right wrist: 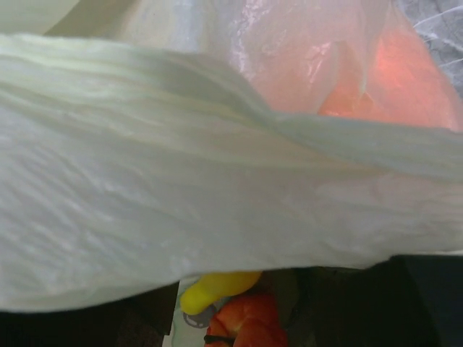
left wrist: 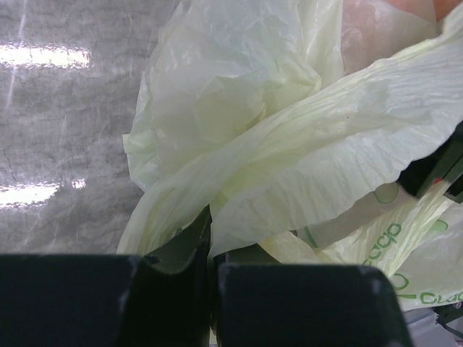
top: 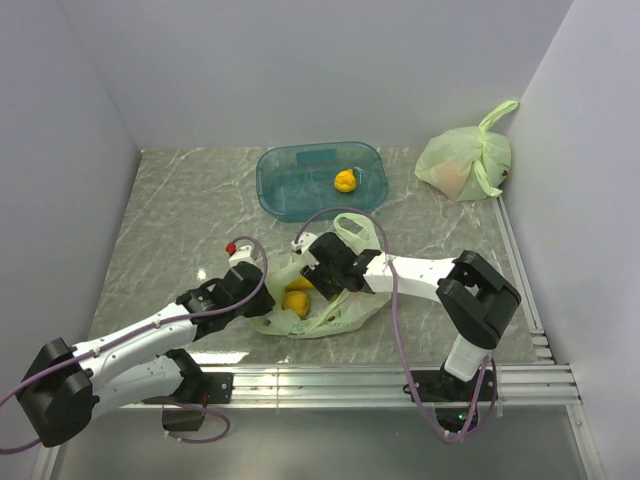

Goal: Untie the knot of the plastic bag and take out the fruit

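A: left tool (left wrist: 210, 253)?
B: pressed together, pinching the plastic bag (top: 335, 312) film at its left rim; the bag lies mid-bench by the near edge
A: fruit?
B: yellow fruit (top: 297, 300) in the open mouth, with orange-red ones under the film. right tool (top: 322, 282) is over the mouth but film hides its fingers; they're partly spread
A: how to do it well?
B: my call: left pins the rim taut so the mouth gapes. right goes under the fold, not through it, and closes on one fruit with no film caught. lift straight up, else the bag drags along
A: drop where?
B: likely the teal tub (top: 275, 195) toward the far edge, which has one yellow piece (top: 345, 180) in it. second green bag (top: 460, 160) sits in the far right corner, leave it
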`<state>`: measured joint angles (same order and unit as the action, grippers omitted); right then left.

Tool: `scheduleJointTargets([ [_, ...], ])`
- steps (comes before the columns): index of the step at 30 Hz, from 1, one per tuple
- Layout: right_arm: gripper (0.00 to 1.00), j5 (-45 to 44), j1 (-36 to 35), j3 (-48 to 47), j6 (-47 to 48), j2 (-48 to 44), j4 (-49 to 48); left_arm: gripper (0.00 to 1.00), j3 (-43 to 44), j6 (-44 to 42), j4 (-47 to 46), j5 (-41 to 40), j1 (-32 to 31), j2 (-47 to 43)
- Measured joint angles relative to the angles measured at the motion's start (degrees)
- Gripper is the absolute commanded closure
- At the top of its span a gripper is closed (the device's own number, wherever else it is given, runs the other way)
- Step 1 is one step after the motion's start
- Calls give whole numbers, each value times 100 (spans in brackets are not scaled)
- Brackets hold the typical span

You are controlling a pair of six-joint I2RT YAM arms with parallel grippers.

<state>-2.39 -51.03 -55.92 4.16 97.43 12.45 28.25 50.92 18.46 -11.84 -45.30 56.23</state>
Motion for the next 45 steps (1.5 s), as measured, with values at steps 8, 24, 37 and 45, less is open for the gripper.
scheduleJointTargets([
  [8,99,-17,-2,271,2,-326,-173,92,103,50,127,-195,0,142],
  [24,100,127,-94,1860,-313,-3670,-859,92,949,-96,328,-544,286,629],
  [37,100,-656,815,922,-1718,-2903,-2892,90,269,-225,-289,439,282,299],
  [45,100,-638,1576,-1073,-2579,-1235,-2863,90,164,-240,-354,518,251,155],
])
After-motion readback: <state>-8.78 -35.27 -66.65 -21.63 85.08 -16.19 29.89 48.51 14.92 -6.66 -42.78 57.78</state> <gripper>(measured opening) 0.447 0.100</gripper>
